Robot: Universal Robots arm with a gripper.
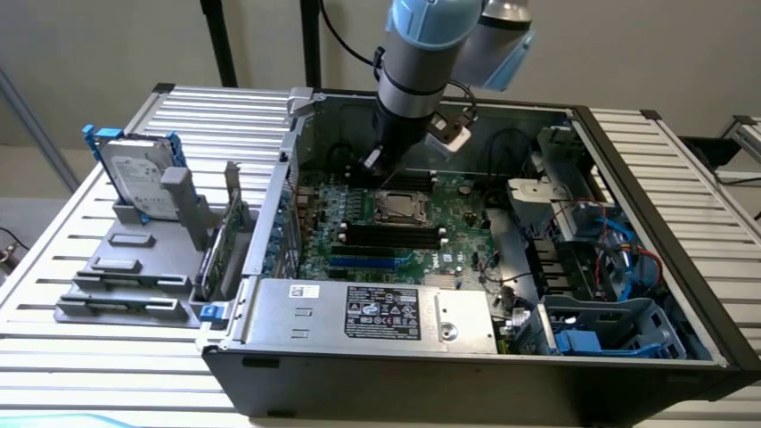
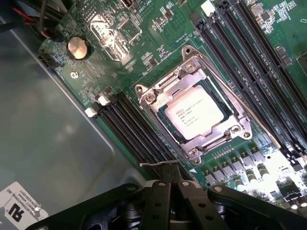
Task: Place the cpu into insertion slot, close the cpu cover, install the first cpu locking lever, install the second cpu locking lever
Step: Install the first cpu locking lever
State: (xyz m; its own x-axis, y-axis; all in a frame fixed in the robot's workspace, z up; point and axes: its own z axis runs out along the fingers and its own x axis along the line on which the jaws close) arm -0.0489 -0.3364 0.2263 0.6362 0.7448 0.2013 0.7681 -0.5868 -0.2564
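Slatted metal table [image 1: 666, 160] carries an open computer case [image 1: 476, 374], lying on its side with the green board [image 2: 158, 28] facing up. On that board the cpu [image 2: 197, 112] sits silver face up inside the insertion slot [image 2: 163, 109], and the cpu cover [image 2: 216, 139] lies flat over it, its cut-out framing the chip. Long black memory slots [image 2: 139, 134] run along both sides of the socket, and a coin battery [image 2: 78, 48] shines further off on the board. The end of a thin metal lever [image 2: 158, 164] lies at the edge of the near memory slots, just in front of the gripper [image 2: 170, 181]; whether they touch cannot be told. The gripper's black fingers [image 2: 158, 201] are pressed together with nothing visibly clamped between them. In the exterior view the arm reaches down into the case above the socket, a labelled power supply [image 1: 369, 312] fills the case's near edge, and a hard drive [image 1: 137, 174] stands in a grey rack at the exterior view's left
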